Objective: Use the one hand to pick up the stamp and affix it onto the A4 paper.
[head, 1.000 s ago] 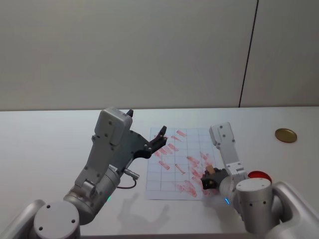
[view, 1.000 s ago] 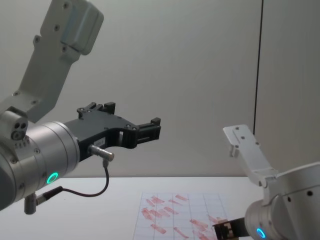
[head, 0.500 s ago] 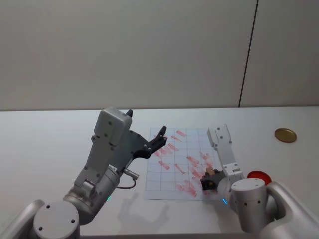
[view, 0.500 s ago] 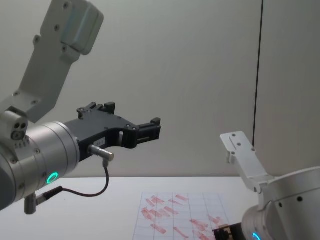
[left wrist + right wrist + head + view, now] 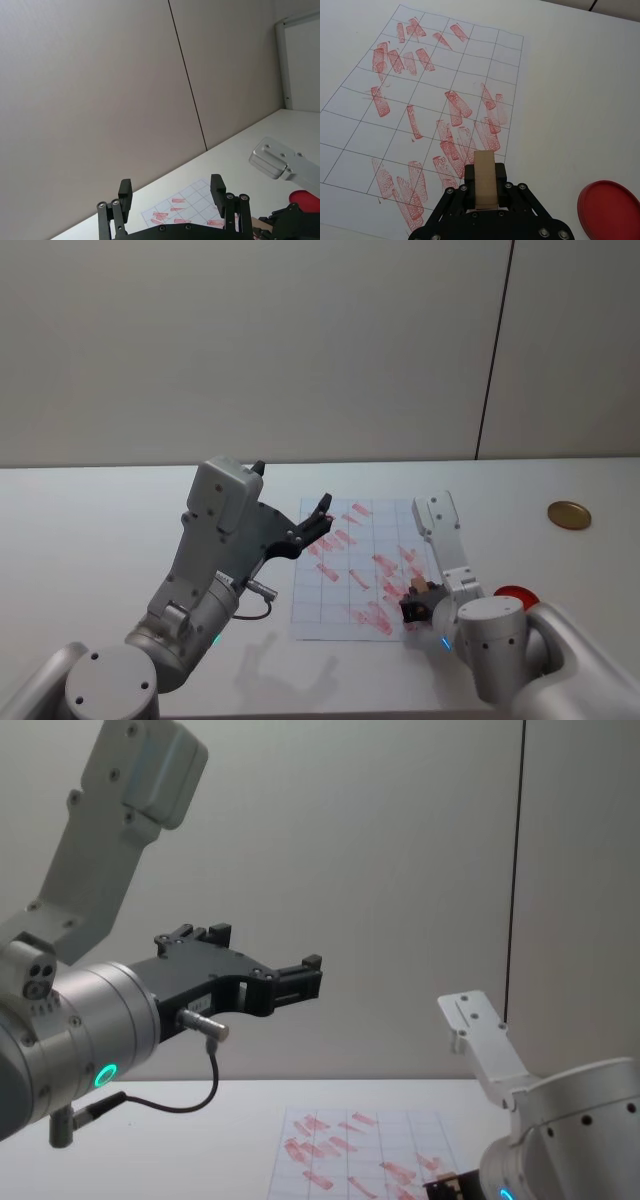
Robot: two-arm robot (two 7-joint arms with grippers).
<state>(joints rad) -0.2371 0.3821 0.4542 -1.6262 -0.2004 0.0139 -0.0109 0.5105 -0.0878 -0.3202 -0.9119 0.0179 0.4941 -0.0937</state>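
Shifting slightly left, the right hand, clamped on the stamp, hangs over the near right corner of the A4 paper, ready to press; left hand parked, fingers apart.

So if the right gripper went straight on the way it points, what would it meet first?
The right gripper points down only at a shallow slant, so the stamp in its fingers would likely meet the paper first, among the red marks; the gap is unclear.
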